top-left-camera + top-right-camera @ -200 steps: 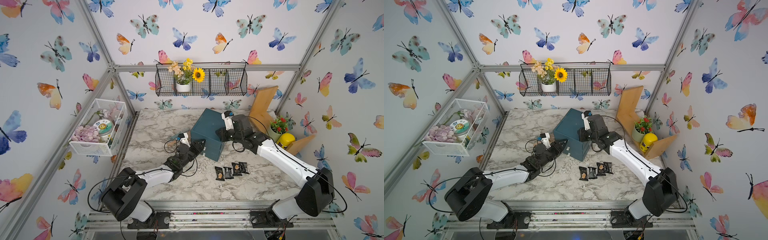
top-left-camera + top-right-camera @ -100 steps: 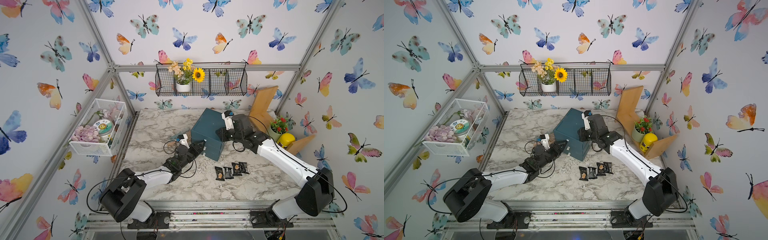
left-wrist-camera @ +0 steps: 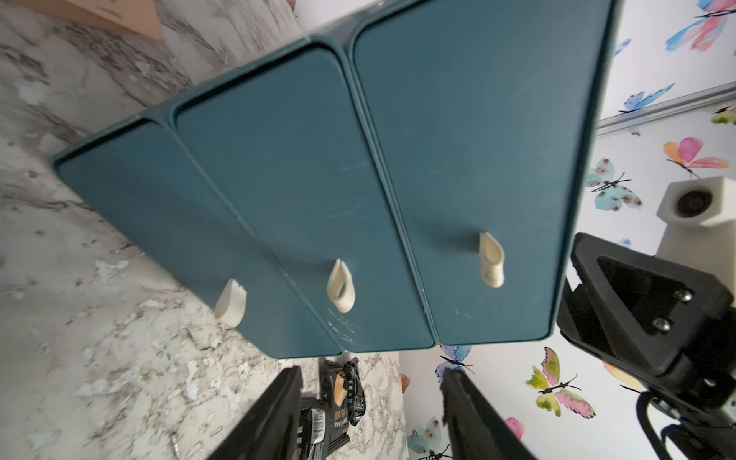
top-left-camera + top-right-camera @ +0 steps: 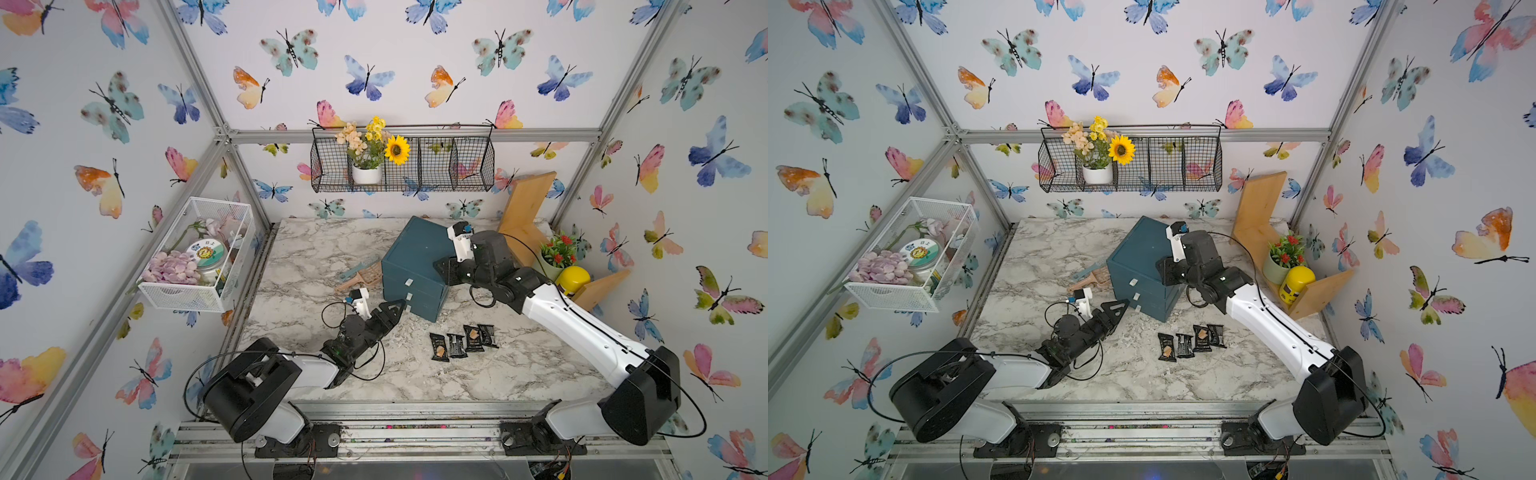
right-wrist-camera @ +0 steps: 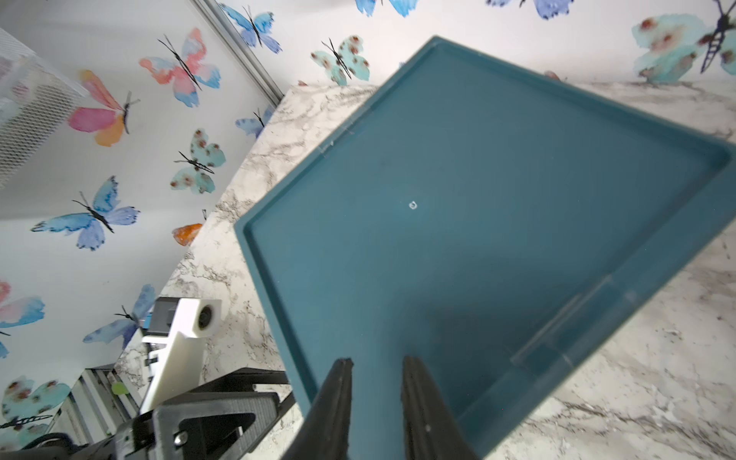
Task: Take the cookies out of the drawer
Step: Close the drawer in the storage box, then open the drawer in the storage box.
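Note:
Several black cookies packets (image 4: 457, 345) (image 4: 1185, 345) lie in a row on the marble table, in front of the teal drawer unit (image 4: 415, 257) (image 4: 1142, 249). All three drawer fronts (image 3: 286, 191) sit flush, each with a white handle (image 3: 340, 284). My left gripper (image 4: 401, 305) (image 4: 1122, 306) (image 3: 370, 372) is open and empty, at mid height before the middle drawer; the cookies packets (image 3: 342, 394) show beyond its fingers. My right gripper (image 4: 446, 270) (image 5: 377, 361) is over the unit's top (image 5: 478, 199) near its front right corner, its jaws slightly open with nothing between them. The drawers' insides are hidden.
A pink and teal scoop (image 4: 359, 274) lies left of the unit. A wooden shelf (image 4: 525, 216), a potted plant (image 4: 559, 255) and a yellow jar (image 4: 573, 280) stand at the right. A white wire basket (image 4: 195, 253) hangs on the left wall.
My left gripper's jaws have opened wider and it has drawn back a little from the drawer front. The right gripper has stayed on the unit's top, its jaws parting slightly.

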{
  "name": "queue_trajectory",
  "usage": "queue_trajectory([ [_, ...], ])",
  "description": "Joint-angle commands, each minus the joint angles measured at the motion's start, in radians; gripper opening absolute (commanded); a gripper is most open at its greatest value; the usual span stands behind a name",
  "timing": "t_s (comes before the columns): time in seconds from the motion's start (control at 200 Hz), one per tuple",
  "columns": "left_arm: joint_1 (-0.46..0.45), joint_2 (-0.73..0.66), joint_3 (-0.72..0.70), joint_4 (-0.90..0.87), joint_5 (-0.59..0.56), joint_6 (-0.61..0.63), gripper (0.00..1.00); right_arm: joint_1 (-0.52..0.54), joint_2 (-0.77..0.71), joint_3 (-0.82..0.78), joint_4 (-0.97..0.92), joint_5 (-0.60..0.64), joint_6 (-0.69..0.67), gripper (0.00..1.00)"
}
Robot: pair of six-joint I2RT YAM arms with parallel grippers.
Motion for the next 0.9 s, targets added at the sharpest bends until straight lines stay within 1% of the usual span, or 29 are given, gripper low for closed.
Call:
queue_trajectory([
  [0.0,0.014,0.083,0.035,0.175,0.071,-0.033,0.62,0.006,-0.06,-0.044,0.091,-0.065,0.009,0.27],
  [0.185,0.022,0.198,0.069,0.28,0.09,-0.088,0.61,0.01,-0.095,-0.061,0.094,-0.064,0.001,0.27],
  [0.31,0.02,0.244,0.073,0.286,0.07,-0.135,0.55,0.011,-0.109,-0.064,0.095,-0.062,0.0,0.27],
  [0.41,0.02,0.272,0.068,0.305,0.056,-0.159,0.52,0.013,-0.116,-0.064,0.095,-0.06,-0.001,0.27],
  [0.761,0.023,0.312,0.123,0.285,0.044,-0.145,0.45,0.021,-0.132,-0.058,0.093,-0.068,-0.001,0.27],
  [0.896,0.024,0.34,0.154,0.267,0.022,-0.156,0.37,0.029,-0.131,-0.059,0.095,-0.07,0.001,0.27],
])
